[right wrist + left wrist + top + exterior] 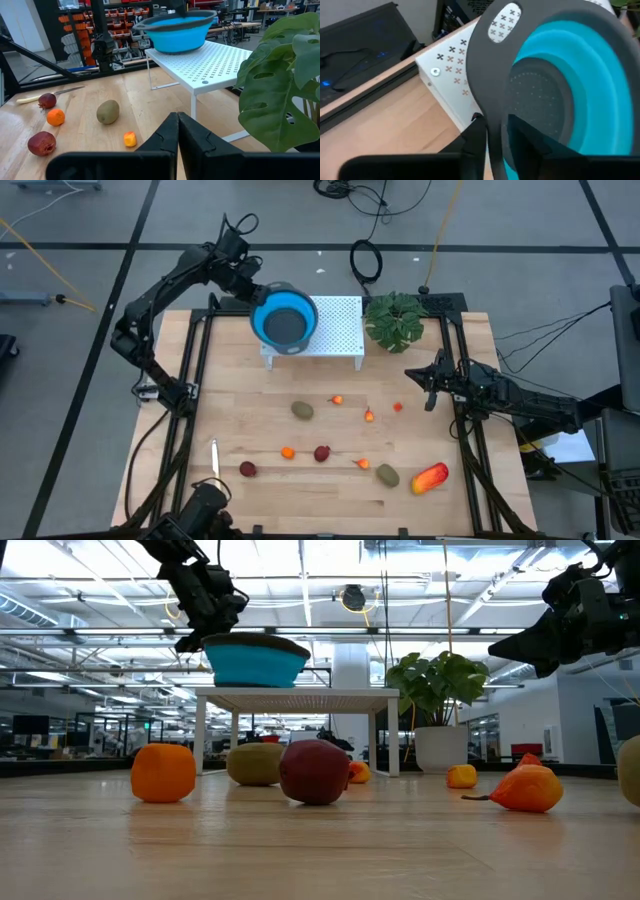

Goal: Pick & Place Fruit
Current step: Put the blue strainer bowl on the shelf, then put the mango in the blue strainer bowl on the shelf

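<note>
A blue collapsible bowl (285, 320) with a grey rim sits on the white perforated stand (340, 330) at the table's far side, overhanging its left corner. My left gripper (496, 142) is at the bowl's far-left rim, slanting down, a finger on each side of it. The fruit lie on the wooden table: two olive ovals (302, 410) (387, 475), a red-orange oblong piece (430, 477), dark red balls (322, 453) (247, 469) and small orange pieces (288, 451). My right gripper (432, 385) waits shut at the right edge, holding nothing. My left gripper has one finger (476, 137) outside and one (530, 145) inside the bowl, astride the grey rim (492, 107) at its far-left side, coming slanting down from the far left. Whether the fingers touch the rim, I cannot tell. The bowl rests on the stand.
A leafy green plant (395, 320) stands right of the stand. A slim cream knife (214, 458) lies near the front left. Black frame rails (195, 370) run along both sides of the table.
</note>
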Controlling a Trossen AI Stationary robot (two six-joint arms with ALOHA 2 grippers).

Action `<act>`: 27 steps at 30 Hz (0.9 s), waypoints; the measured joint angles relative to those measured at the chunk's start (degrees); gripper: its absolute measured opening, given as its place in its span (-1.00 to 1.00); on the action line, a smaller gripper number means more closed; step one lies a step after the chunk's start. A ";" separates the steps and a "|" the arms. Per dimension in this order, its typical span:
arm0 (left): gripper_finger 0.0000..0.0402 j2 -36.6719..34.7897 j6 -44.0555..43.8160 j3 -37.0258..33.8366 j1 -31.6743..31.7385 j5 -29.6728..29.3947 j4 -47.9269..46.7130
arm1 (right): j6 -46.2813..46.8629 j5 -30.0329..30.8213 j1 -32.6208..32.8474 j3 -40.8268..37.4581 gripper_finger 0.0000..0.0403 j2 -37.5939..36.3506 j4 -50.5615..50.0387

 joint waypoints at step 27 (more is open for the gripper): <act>0.06 -16.12 -0.69 0.07 -2.52 -9.26 -8.35 | -0.02 -0.01 0.00 -0.01 -0.98 -0.02 0.01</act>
